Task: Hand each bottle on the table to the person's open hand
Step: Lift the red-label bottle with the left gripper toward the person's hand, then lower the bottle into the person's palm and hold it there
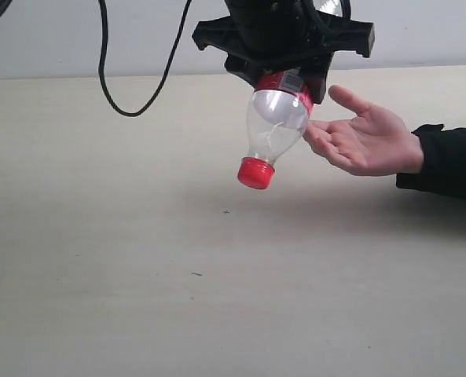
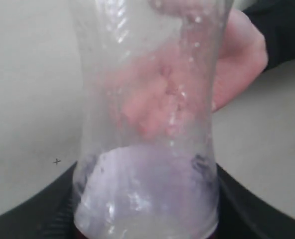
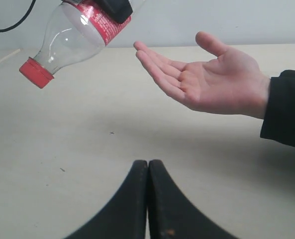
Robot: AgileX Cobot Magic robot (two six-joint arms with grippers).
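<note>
Our left end effector grips the clear bottle around its red label, the jaws held wide by the bottle's body. The bottle hangs in the air above the bench. It is tilted, with its red cap pointing down and away from the person's open hand, whose fingertips lie just beside it. Our right end effector is fully closed over the bench and holds nothing.

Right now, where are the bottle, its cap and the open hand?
bottle (image 1: 276, 119), exterior view, clear body.
cap (image 1: 255, 173), exterior view, red side.
open hand (image 3: 212, 82), right wrist view, palm.
</note>
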